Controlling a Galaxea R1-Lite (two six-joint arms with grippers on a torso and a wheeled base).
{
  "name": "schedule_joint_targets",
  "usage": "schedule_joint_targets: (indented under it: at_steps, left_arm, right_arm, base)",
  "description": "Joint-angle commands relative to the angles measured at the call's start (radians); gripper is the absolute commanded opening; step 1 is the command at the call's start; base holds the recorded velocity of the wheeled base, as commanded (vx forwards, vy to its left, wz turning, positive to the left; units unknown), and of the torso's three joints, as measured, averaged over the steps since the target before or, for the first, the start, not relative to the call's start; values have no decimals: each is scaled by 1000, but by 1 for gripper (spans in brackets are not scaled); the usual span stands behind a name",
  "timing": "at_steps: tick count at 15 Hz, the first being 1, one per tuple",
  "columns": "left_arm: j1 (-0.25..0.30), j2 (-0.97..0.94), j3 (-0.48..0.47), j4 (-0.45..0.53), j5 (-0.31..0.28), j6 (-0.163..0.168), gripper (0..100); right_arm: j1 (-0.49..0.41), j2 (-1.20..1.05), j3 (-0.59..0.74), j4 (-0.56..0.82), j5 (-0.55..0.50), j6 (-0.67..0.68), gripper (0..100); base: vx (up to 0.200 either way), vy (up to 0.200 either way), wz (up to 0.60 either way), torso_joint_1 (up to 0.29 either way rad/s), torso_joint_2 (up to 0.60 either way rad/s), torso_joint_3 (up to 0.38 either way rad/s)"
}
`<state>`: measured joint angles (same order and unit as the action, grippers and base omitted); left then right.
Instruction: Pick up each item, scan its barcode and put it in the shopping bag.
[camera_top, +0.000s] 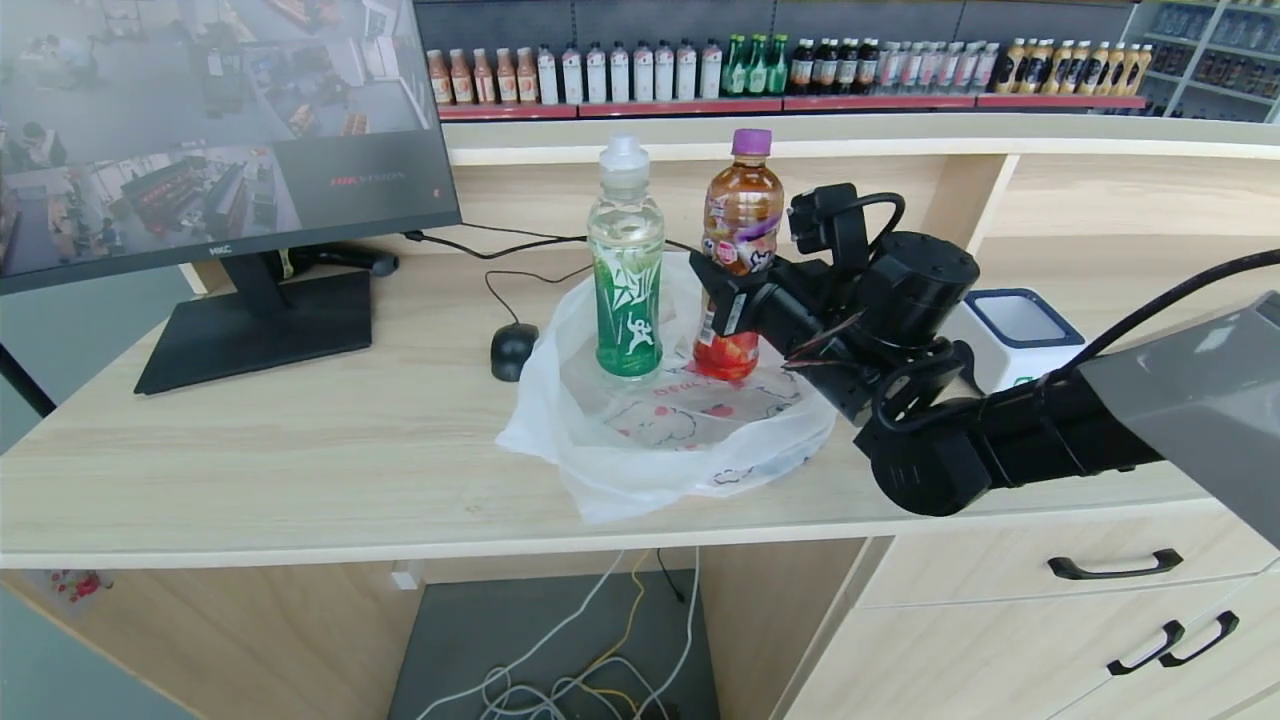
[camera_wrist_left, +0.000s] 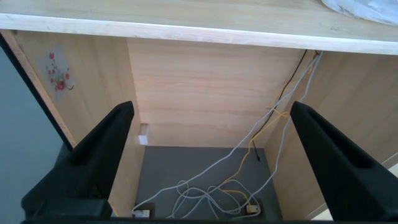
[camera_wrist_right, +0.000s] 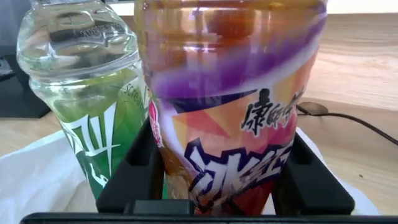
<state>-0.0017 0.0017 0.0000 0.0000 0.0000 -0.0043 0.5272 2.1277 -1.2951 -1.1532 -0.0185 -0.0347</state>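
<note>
Shopping bag lies spread open on the counter before me, and both bottles stand upright on it. The green bottle is on the left and the tea bottle just beside it on the right. My right gripper is clamped around the tea bottle's lower label, coming in from the right, so the bottle's long axis runs vertically between my fingers. The scanner sits farther right, behind that arm and apart from the bag. My left gripper is held out in front of the counter, fingers wide apart and holding nothing — the right arm is plainly the nearer.
</note>
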Motion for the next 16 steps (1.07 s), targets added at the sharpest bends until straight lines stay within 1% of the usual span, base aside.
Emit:
schedule_joint_targets:
  at_steps: [1,5,11,16]
  left_arm:
    - [0,0,0,0,0,0,100]
    - [0,0,0,0,0,0,100]
    - [0,0,0,0,0,0,100]
    - [0,0,0,0,0,0,100]
  right_arm:
    - [0,15,3,-3,0,-1,0]
    - [0,26,10,-11,-1,-5,0]
    - [-1,60,48,-83,-1,-21,0]
    - [-1,63,65,-89,-1,-24,0]
  base:
    - [0,0,0,0,0,0]
    - [0,0,0,0,0,0]
    - [0,0,0,0,0,0]
    - [0,0,0,0,0,0]
